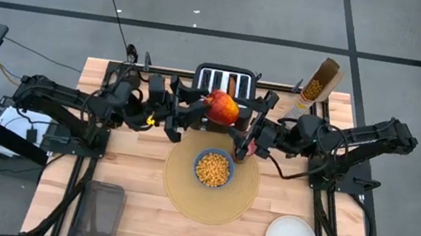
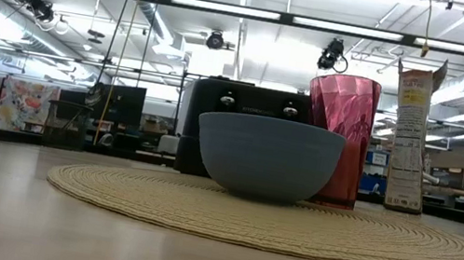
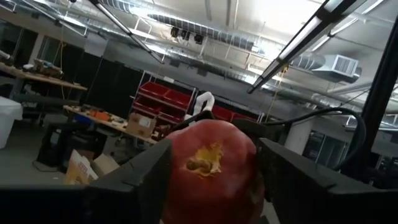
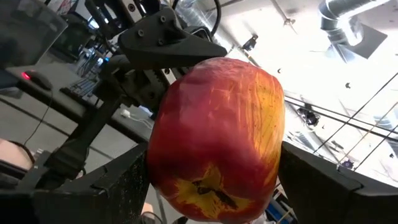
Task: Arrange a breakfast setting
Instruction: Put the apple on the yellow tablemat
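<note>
Mid-air handover above the surface. Left gripper (image 1: 179, 118) fingers flank the red apple (image 1: 224, 107), contact unclear. Right gripper (image 1: 248, 136) fingers pinch it. Apple hangs at 12 o'clock of the blue bowl (image 1: 214, 169). Risk: early right release drops it into the bowl.

No readable text in any view

The tall cereal box (image 2: 410, 136), standing between one and two o'clock from the blue bowl (image 2: 267, 157), carries print, but its letters are too small and blurred to make out; the black toaster (image 2: 246, 104) behind shows no legible marking.
</note>
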You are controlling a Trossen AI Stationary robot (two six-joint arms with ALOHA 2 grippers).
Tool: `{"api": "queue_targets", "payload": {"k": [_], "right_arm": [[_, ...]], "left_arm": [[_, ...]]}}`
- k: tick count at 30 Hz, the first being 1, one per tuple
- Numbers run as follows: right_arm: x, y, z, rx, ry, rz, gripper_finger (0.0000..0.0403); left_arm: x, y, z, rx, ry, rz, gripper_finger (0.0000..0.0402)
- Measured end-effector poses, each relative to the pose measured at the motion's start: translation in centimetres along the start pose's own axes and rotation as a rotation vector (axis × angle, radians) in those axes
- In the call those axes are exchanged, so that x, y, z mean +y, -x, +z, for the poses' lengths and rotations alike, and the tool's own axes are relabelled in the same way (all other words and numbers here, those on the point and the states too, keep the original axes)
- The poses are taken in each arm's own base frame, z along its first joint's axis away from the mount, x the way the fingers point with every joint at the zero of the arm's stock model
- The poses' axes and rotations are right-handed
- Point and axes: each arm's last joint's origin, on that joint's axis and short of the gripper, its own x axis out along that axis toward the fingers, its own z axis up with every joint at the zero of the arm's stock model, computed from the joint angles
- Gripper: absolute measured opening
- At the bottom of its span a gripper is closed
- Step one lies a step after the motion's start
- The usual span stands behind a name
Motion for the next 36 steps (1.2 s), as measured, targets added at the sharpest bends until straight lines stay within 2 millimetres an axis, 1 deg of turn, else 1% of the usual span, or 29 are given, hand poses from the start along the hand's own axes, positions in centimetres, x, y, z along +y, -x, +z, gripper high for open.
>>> {"api": "queue_targets", "payload": {"k": [3,9,12,19,29,36], "right_arm": [[0.0,0.0,0.0,0.002,-0.001,0.001,0.0319],[0.0,0.0,0.1,-0.008,-0.016,0.002,0.0319],[-0.1,0.1,0.4,-0.026,-0.016,-0.011,0.0319],[-0.5,0.1,0.7,-0.062,0.01,-0.056,0.0319],[-0.9,0.1,0.8,-0.071,0.033,-0.085,0.0319],[-0.7,0.1,0.7,-0.057,0.043,-0.07,0.0319]], "left_arm": [[0.0,0.0,0.0,0.0,0.0,0.0,0.0215],[-0.1,0.0,0.4,-0.044,0.011,-0.008,0.0156],[0.0,-0.1,0.5,-0.056,0.019,-0.007,0.0138],[-0.1,-0.3,0.6,-0.099,0.048,-0.015,0.014],[0.5,-2.0,-1.1,-0.231,0.089,-0.027,0.0144],[0.5,-2.2,-1.4,-0.262,0.087,-0.031,0.0144]]}}
